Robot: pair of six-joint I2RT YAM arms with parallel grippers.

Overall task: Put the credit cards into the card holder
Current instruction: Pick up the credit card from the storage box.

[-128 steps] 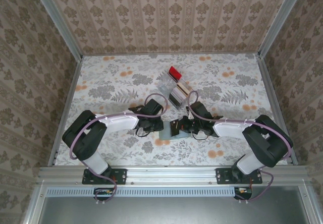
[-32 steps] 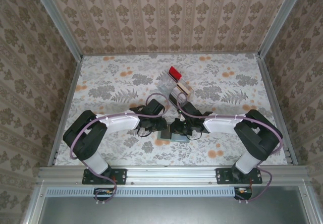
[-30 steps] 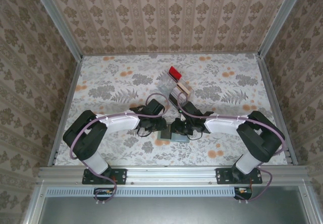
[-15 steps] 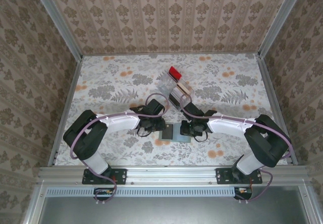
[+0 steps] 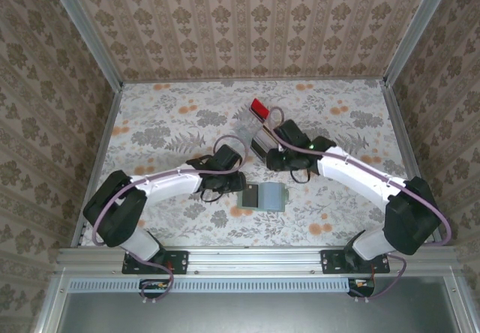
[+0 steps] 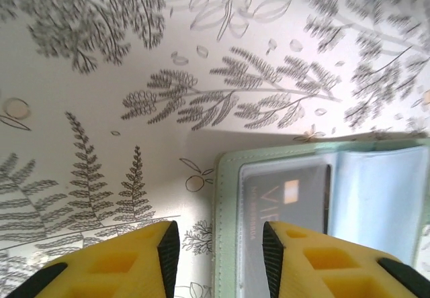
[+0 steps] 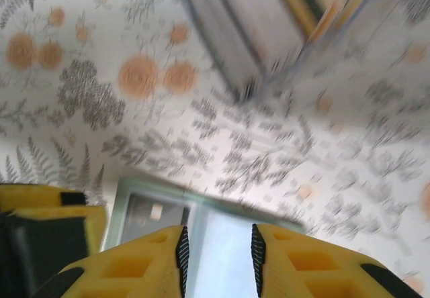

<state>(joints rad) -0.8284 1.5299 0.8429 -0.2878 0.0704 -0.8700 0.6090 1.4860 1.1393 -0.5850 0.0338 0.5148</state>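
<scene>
Now my left claw (image 6: 218,244) hangs with jaws apart and empty beside the card holder (image 5: 264,196), which lies open on the desk (image 5: 165,130) with one dark card (image 6: 282,194) slotted. My right claw (image 7: 218,258), apart and empty, hovers by the clear tray (image 5: 247,127). I judge the other credit cards (image 5: 268,135) there are left to do.

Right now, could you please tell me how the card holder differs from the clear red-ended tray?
The card holder is sage green; the tray is clear plastic with a red end. The card holder lies open nearer the arm bases; the tray sits farther back. The card holder shows one dark card in a slot; the tray holds several cards. Both rest on the floral table.
</scene>
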